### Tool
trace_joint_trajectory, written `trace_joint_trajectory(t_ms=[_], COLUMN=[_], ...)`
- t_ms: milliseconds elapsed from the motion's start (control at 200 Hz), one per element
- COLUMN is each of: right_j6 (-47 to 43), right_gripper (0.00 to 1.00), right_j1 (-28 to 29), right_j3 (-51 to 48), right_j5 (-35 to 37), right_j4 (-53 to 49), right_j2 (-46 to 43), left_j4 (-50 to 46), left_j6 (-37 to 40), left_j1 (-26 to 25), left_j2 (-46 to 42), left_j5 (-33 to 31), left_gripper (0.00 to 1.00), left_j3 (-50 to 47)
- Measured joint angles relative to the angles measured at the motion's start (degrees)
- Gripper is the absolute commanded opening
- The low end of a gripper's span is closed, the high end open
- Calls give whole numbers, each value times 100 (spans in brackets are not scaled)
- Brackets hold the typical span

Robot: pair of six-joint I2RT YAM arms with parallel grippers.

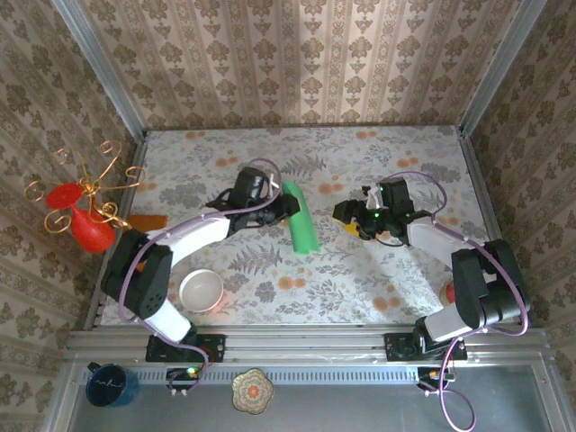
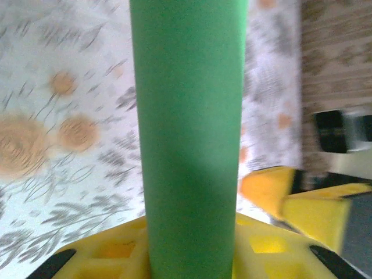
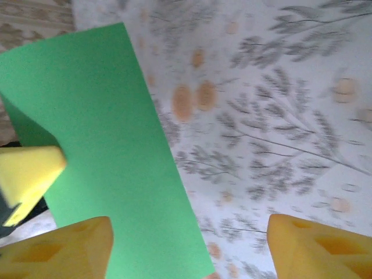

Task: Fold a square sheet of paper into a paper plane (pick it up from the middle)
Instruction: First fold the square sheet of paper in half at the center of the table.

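Observation:
The square sheet of paper [image 1: 302,220] is bright green and curled over into a long narrow strip, held up slantwise above mid-table. My left gripper [image 1: 284,203] is shut on its far end. In the left wrist view the sheet [image 2: 189,116] rises from between the yellow fingers [image 2: 104,253] of that gripper [image 2: 192,250]. My right gripper [image 1: 346,214] stands open just right of the strip. In the right wrist view that gripper [image 3: 189,247] has wide-apart jaws, its left finger [image 3: 70,247] over the sheet's [image 3: 99,133] edge, gripping nothing. The paper plane is out of view.
A flat orange sheet [image 1: 148,221] and a red vase with gold wire [image 1: 85,225] sit at the left edge. A white bowl [image 1: 201,290] stands near the left arm's base. A red object [image 1: 447,292] lies by the right arm. Walls close three sides.

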Motion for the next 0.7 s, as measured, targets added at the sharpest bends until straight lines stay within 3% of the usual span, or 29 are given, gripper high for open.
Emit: trace_joint_trajectory(t_ms=[135,325,700], right_j6=[96,138,566], right_gripper=[90,92,78], right_j1=[66,323,492], right_j3=[136,575,693], right_j5=[-435,-844,-1303], right_j4=[391,796,1665], right_j2=[11,116,479], left_j4=[505,824,1014], left_j6=[-94,-262,-385], left_j1=[343,557,678], left_j2=[-295,-341,-343], left_j5=[647,1381,2098], left_gripper=[32,31,30], left_j3=[-63,-66,-63])
